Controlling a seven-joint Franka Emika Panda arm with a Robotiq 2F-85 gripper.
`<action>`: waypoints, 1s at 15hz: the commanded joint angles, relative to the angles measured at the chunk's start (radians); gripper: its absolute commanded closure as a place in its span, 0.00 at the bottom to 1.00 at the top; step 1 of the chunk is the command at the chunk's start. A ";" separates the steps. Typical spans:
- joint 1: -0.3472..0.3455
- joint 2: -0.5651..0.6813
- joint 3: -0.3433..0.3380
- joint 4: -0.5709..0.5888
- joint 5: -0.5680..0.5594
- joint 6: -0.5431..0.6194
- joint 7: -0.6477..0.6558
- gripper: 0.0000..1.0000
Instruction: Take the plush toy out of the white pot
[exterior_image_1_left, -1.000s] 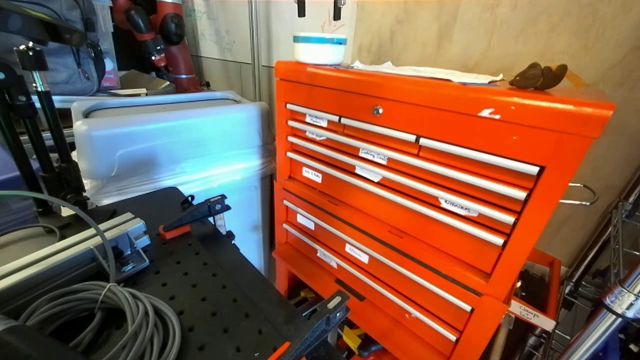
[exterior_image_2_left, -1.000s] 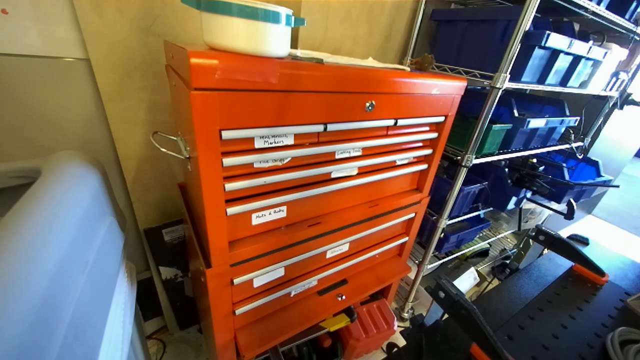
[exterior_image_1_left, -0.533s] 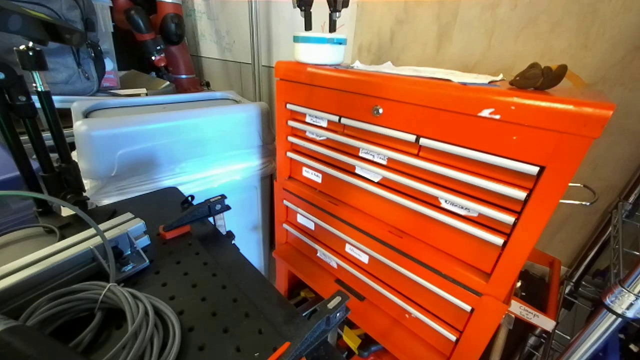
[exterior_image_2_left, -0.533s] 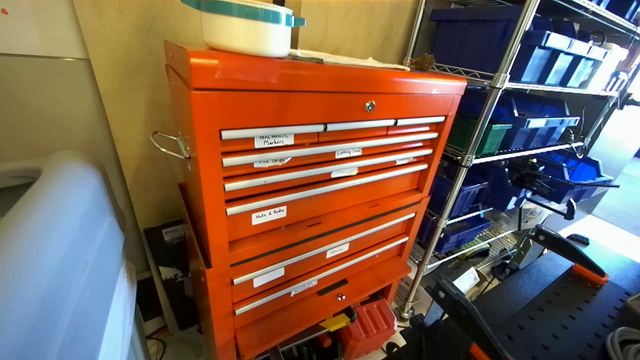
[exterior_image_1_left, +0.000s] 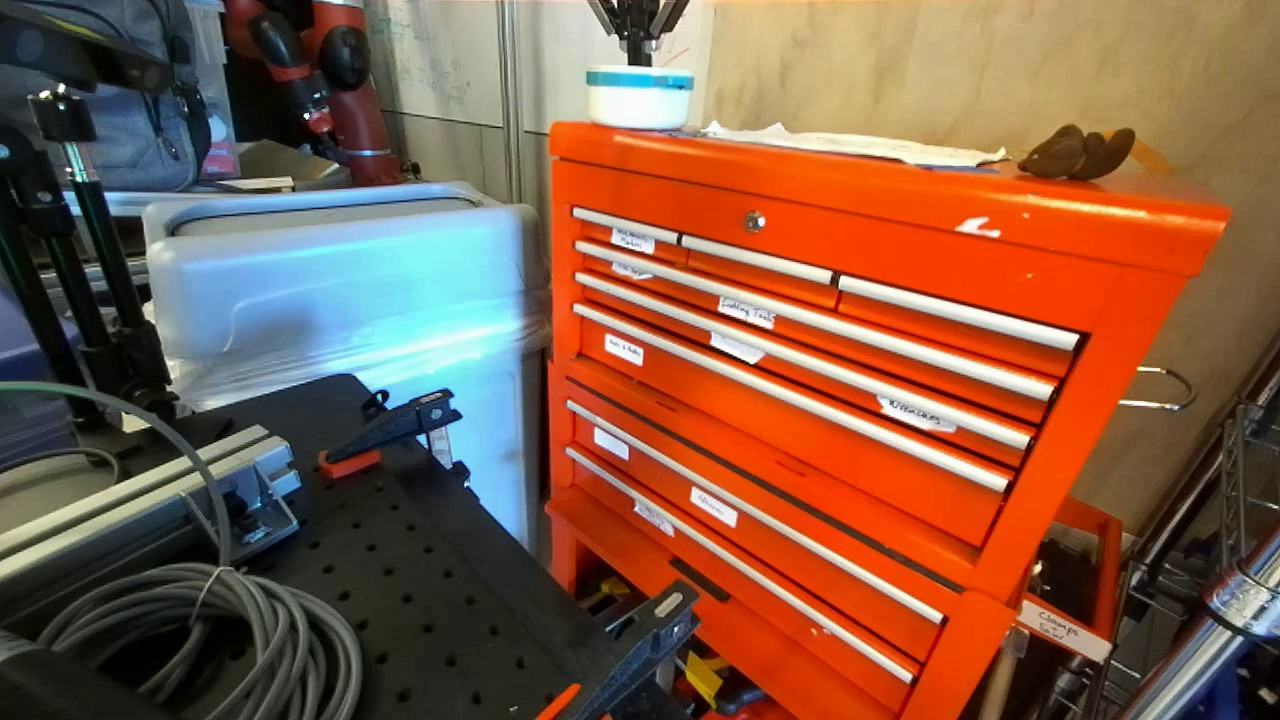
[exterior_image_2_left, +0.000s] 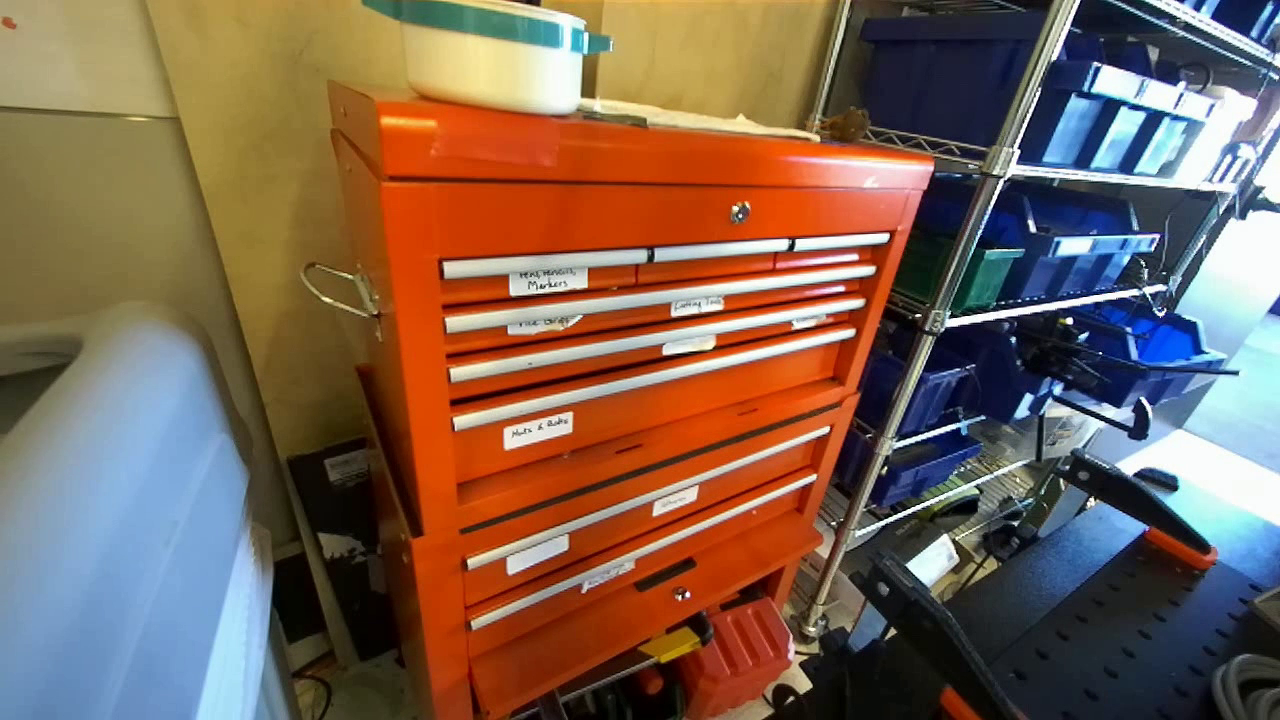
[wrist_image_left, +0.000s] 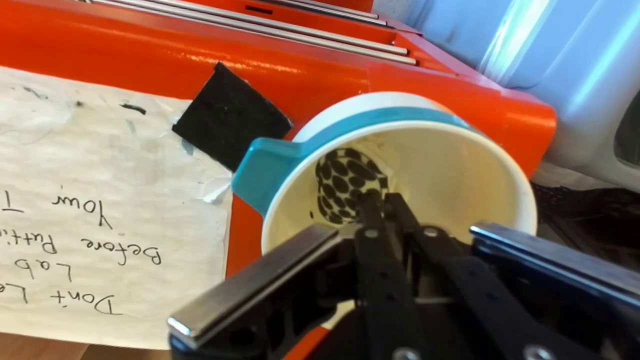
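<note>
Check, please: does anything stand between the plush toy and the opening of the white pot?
Nothing visible except the end effector, its tips down at the plush toy. The white pot surrounds the toy but is uncovered on top.

Fingers (exterior_image_1_left: 634, 52): 2, together, tips hidden, apparently in white pot (exterior_image_1_left: 638, 106) | pot: on red tool chest (exterior_image_1_left: 770, 440)

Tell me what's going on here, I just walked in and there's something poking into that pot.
A robot gripper reaches down into a white pot on an orange-red tool chest. Its jaws look closed on the spotted plush toy inside, though I can't see the grip clearly. The toy is in the pot, not yet lifted out.
</note>
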 joint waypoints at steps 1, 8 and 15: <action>0.026 0.023 -0.017 0.036 -0.045 -0.020 -0.009 0.64; 0.035 0.043 -0.018 0.044 -0.079 -0.020 -0.007 0.16; 0.051 0.098 -0.033 0.013 -0.112 -0.005 0.007 0.41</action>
